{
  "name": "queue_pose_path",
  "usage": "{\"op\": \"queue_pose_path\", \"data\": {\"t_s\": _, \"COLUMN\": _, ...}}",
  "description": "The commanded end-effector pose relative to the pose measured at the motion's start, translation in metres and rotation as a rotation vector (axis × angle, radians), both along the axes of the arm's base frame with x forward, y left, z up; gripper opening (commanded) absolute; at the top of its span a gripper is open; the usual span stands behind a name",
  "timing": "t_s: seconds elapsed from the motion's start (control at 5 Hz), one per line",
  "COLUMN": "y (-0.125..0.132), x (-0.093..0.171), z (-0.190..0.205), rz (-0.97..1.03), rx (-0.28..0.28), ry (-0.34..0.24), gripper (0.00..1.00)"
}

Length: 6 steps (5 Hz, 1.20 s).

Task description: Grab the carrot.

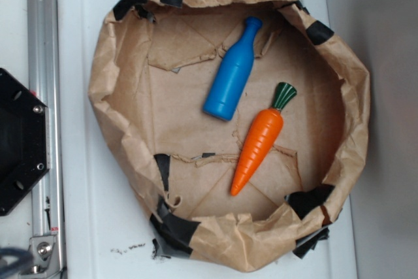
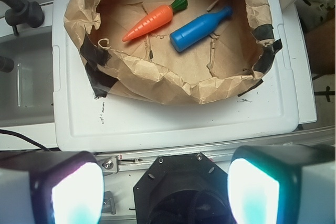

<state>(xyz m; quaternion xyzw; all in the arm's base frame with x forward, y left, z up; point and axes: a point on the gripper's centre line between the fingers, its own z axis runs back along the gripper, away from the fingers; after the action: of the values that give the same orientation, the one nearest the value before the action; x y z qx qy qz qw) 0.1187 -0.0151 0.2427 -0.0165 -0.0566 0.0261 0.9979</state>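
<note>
The carrot point(image 1: 258, 148) point(image 2: 149, 22) is orange and ribbed with a dark green top. It lies on the floor of a brown paper basin point(image 1: 117, 96) point(image 2: 157, 77), tip toward the basin's near rim in the exterior view. My gripper point(image 2: 164, 192) stands open with nothing between its fingers. It hangs over the black robot base, well short of the basin and far from the carrot. The gripper does not show in the exterior view.
A blue plastic bottle point(image 1: 232, 73) point(image 2: 199, 29) lies beside the carrot, a small gap between them. The basin's crumpled walls, patched with black tape, rise round both. It sits on a white tray point(image 1: 85, 213) point(image 2: 173, 124). The black robot base point(image 1: 16, 142) point(image 2: 181, 192) and a metal rail point(image 1: 42, 44) flank the tray.
</note>
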Motion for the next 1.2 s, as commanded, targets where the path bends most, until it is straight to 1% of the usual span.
{"op": "queue_pose_path", "data": {"t_s": 0.0, "y": 0.000, "x": 0.000, "z": 0.000, "rz": 0.000, "rx": 0.000, "ry": 0.000, "gripper": 1.00}}
{"op": "queue_pose_path", "data": {"t_s": 0.2, "y": 0.017, "x": 0.050, "z": -0.050, "rz": 0.049, "rx": 0.020, "ry": -0.041, "gripper": 1.00}}
{"op": "queue_pose_path", "data": {"t_s": 0.4, "y": 0.016, "x": 0.085, "z": -0.070, "rz": 0.093, "rx": 0.006, "ry": -0.103, "gripper": 1.00}}
{"op": "queue_pose_path", "data": {"t_s": 0.6, "y": 0.017, "x": 0.119, "z": -0.088, "rz": 0.132, "rx": -0.012, "ry": -0.126, "gripper": 1.00}}
{"op": "queue_pose_path", "data": {"t_s": 0.8, "y": 0.015, "x": 0.144, "z": -0.107, "rz": 0.191, "rx": -0.016, "ry": -0.140, "gripper": 1.00}}
{"op": "queue_pose_path", "data": {"t_s": 1.0, "y": 0.003, "x": 0.173, "z": -0.146, "rz": 0.282, "rx": -0.031, "ry": -0.120, "gripper": 1.00}}
